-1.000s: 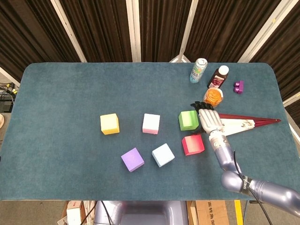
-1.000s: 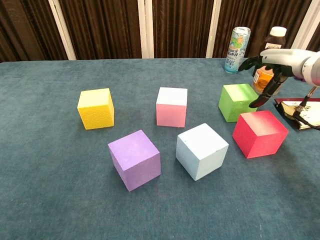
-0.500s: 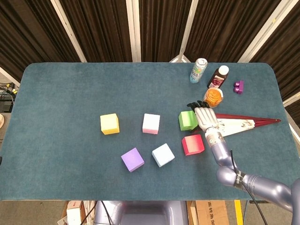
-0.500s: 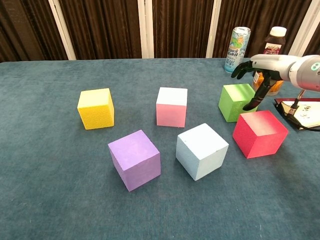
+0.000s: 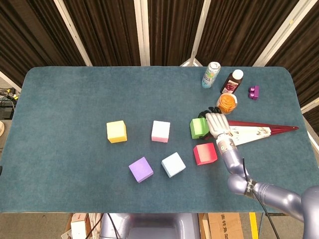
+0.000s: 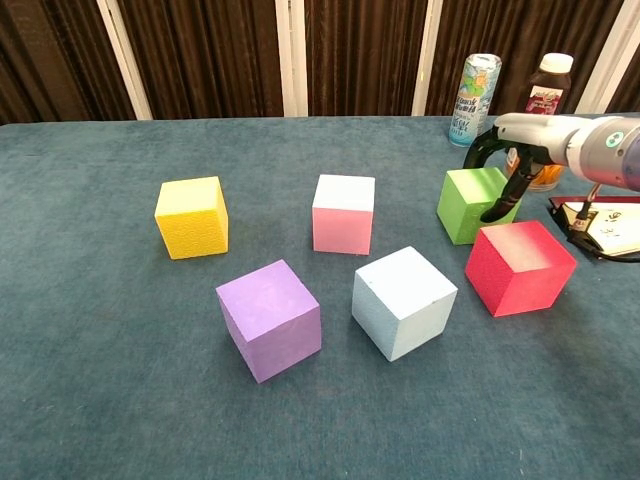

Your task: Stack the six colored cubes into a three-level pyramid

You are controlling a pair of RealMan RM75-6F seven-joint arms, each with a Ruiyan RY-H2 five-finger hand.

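Note:
Six cubes lie apart on the blue table, none stacked: yellow [image 5: 116,131], pink [image 5: 160,131], green [image 5: 198,128], purple [image 5: 140,169], light blue [image 5: 173,164] and red [image 5: 205,153]. My right hand [image 5: 215,124] hangs over the green cube's right side. In the chest view the right hand [image 6: 515,140] arches above the green cube [image 6: 470,205], with dark fingers behind it and one fingertip down at its right face, just above the red cube [image 6: 518,266]. The fingers are apart and the cube sits flat on the table. My left hand is in neither view.
Behind the right hand stand a can [image 5: 211,74], a dark bottle [image 5: 232,81] and an orange jar [image 5: 227,102]. A small purple object [image 5: 253,91] lies further right. A long red-and-white item [image 5: 259,131] stretches to the right edge.
My right hand has moved left and slightly down, from beside the green cube to over it, its fingers now straddling the cube. No cube has moved.

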